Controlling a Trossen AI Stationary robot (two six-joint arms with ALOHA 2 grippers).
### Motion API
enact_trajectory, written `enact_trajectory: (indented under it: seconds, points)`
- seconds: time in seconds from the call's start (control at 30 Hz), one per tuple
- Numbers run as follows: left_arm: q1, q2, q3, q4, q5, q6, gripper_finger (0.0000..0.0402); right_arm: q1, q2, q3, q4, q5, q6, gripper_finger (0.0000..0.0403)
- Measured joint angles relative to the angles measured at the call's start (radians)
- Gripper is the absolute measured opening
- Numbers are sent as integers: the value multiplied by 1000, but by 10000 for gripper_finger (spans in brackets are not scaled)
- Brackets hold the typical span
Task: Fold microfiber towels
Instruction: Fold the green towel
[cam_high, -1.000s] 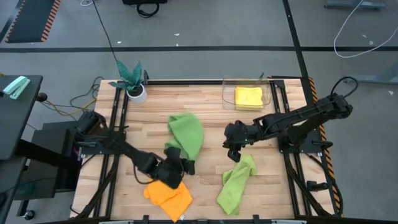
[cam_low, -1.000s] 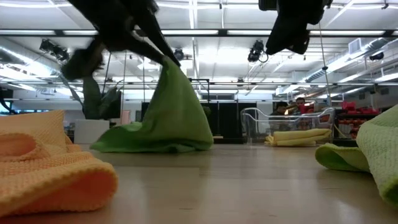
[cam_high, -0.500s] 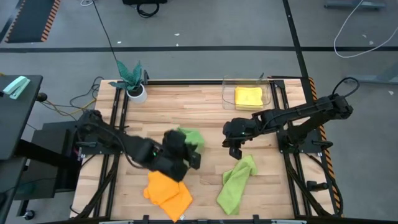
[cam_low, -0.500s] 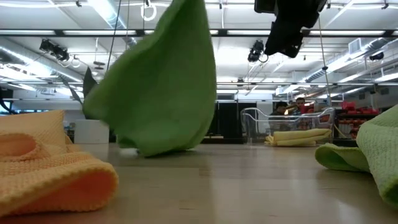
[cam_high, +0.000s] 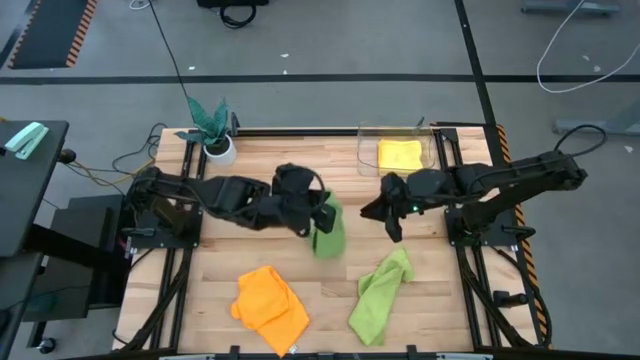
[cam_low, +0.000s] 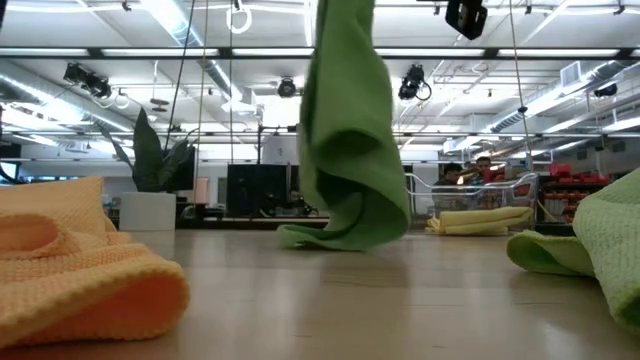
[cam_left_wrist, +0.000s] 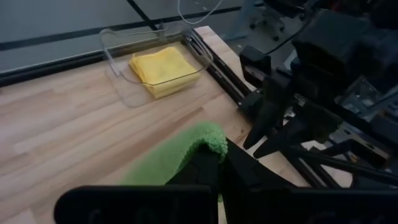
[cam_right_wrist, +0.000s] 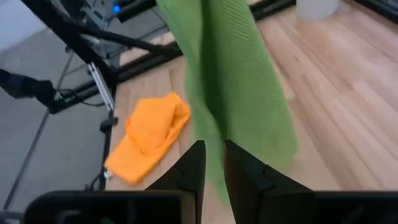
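The left pincer (cam_high: 322, 214) was clamped on a fuzzy lime green microfiber towel (cam_high: 328, 232), which hung below it, its lower edge brushing the wooden desk (cam_high: 250, 170). Just beside the cloth, the right pincer (cam_high: 388, 214) hovered, fingers slightly apart, gripping nothing.

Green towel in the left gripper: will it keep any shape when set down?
Probably not. The green towel hangs limp in folds from the left gripper, its bottom edge curling onto the table. It likely slumps; it looks light.
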Motion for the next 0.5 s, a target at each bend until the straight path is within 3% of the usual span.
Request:
enact_trajectory:
  seconds: [0.5]
  points:
    - [64, -1, 0, 49, 87, 121, 7, -85, 140, 0, -38, -14, -17, 114]
